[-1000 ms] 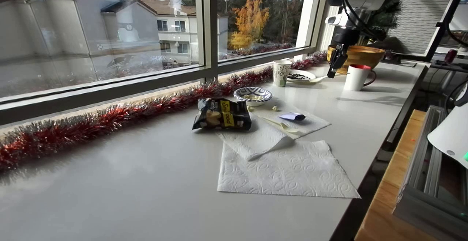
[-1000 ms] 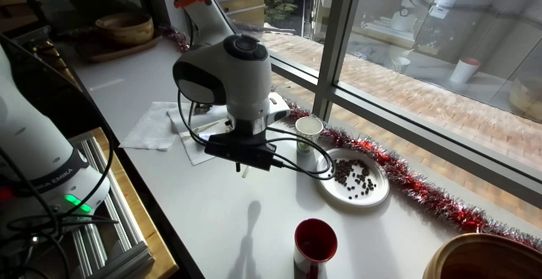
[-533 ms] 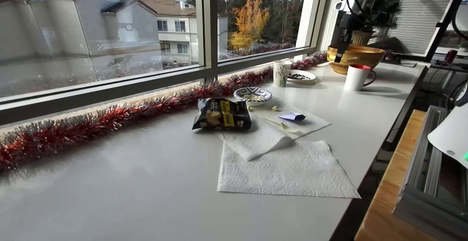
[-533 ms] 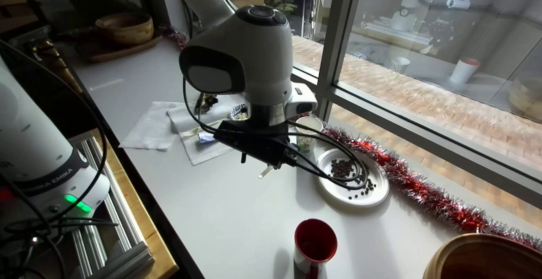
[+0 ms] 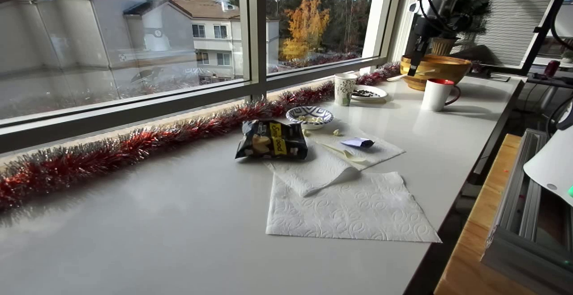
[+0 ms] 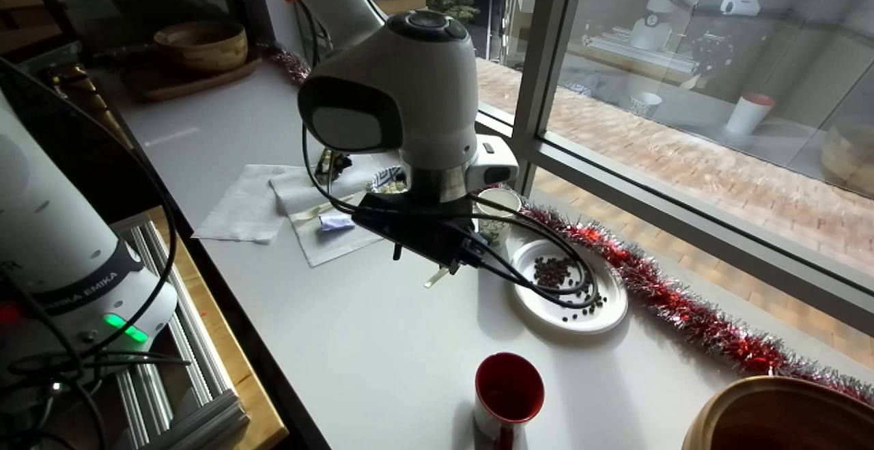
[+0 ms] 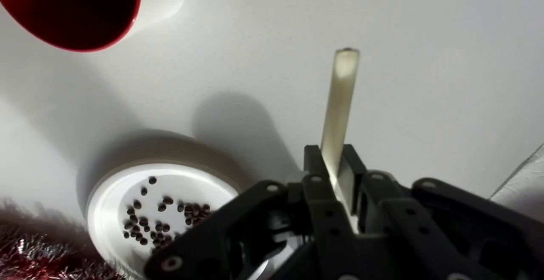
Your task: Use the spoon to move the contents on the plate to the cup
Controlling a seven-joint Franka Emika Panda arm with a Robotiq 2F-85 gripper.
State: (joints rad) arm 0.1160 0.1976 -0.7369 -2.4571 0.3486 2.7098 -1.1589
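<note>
My gripper [image 7: 330,161] is shut on the pale spoon [image 7: 342,97]; the handle end sticks out past the fingertips. In an exterior view, the gripper [image 5: 412,70] holds the spoon [image 5: 395,79] level above the table, and I cannot tell whether anything lies on it. The spoon's handle end [image 6: 435,277] also shows below the wrist. The round white plate [image 6: 580,326] lies on the table with many dark beans; its rim [image 7: 100,216] shows lower left in the wrist view. A white patterned paper cup [image 5: 344,91] stands beside the plate, partly behind cables in an exterior view [image 6: 500,203].
A white mug with red inside [image 6: 509,395] stands near the plate. A golden-brown bowl [image 5: 441,69] stands beyond it. Red tinsel [image 6: 683,306] runs along the window. Paper towels [image 5: 349,205], a black snack bag [image 5: 273,140] and a patterned bowl [image 5: 310,115] lie further along the table.
My gripper has risen with the spoon from near the plate and shifted away from the paper cup, mostly in the first half second. The objects on the table have not moved.
</note>
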